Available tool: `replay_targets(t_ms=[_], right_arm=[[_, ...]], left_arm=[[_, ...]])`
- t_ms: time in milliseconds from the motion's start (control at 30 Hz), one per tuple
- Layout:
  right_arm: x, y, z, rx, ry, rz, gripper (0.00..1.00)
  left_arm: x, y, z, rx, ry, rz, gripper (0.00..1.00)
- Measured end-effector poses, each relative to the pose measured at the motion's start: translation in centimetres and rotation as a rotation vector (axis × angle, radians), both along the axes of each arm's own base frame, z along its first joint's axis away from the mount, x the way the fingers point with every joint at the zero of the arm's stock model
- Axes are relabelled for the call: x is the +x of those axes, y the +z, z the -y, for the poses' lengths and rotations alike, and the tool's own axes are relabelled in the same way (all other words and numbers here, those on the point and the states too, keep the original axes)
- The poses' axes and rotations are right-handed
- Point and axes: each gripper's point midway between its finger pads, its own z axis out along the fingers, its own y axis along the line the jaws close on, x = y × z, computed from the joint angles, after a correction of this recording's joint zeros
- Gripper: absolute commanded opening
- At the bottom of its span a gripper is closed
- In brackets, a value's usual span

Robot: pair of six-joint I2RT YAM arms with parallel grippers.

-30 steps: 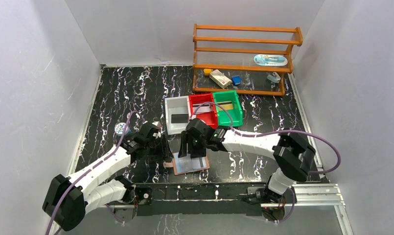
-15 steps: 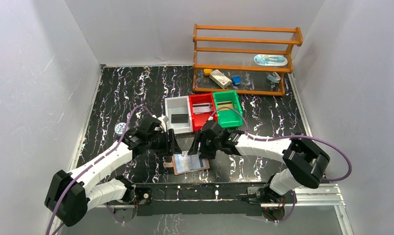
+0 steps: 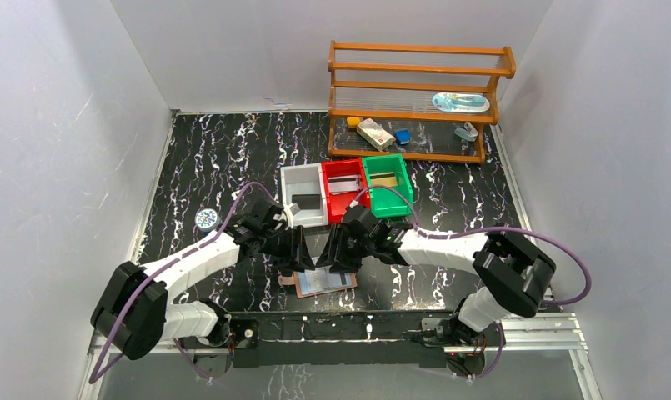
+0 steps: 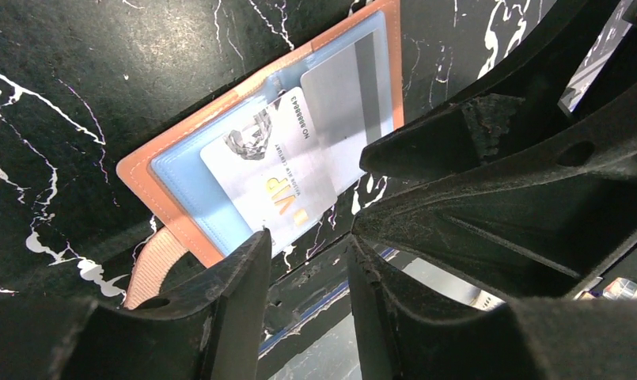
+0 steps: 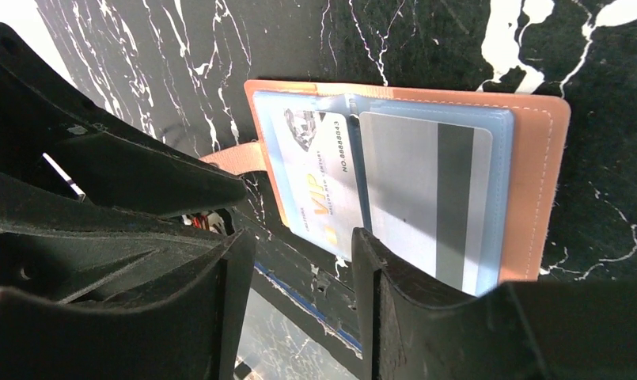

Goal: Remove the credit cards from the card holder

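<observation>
The card holder [image 3: 325, 283], a tan wallet with blue lining, lies open on the black table near the front edge. In the left wrist view the card holder [image 4: 168, 158] holds two credit cards: a pale VIP card [image 4: 267, 178] and a grey card with a dark stripe [image 4: 343, 95]. Both also show in the right wrist view, the VIP card [image 5: 319, 182] and the striped card [image 5: 414, 198], in the card holder [image 5: 536, 158]. My left gripper [image 4: 307, 236] is open and empty over the VIP card's near edge. My right gripper [image 5: 303, 237] is open and empty over the near edges of both cards. The grippers [image 3: 302, 252] [image 3: 338, 252] face each other closely.
A white bin [image 3: 302, 196], a red bin [image 3: 345, 187] and a green bin [image 3: 388, 183] stand just behind the grippers. A wooden rack [image 3: 415, 100] with small items stands at the back right. A small round object [image 3: 205, 218] lies at the left. The wallet's strap tab [image 4: 153, 265] sticks out sideways.
My left gripper has moved right, up to the wallet's left side. My right gripper has shifted slightly right and stays over the wallet. The wallet has not moved.
</observation>
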Motion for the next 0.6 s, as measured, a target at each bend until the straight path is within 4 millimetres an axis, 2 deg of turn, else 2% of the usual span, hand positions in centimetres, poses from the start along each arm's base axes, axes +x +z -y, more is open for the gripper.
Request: replay_targets(t_ms=[267,400,600], right_arm=[[-0.4,-1.2,-0.6,0.006,0.029,-0.035,0.5],[-0.5,-1.3,-0.7,0.005,0.031,-0.038,0.48],[-0.3,-1.4,-0.6,-0.001,0.024,-0.033,0.47]], left_arm=[[-0.6,-1.5,-0.4,0.03,-0.015,-0.045,0.33],[-1.3,-3.0,-0.9,0.068,-0.021,-0.092,0.3],[-1.6,-4.1,-1.3,0.1,-0.014,-0.116,0.29]])
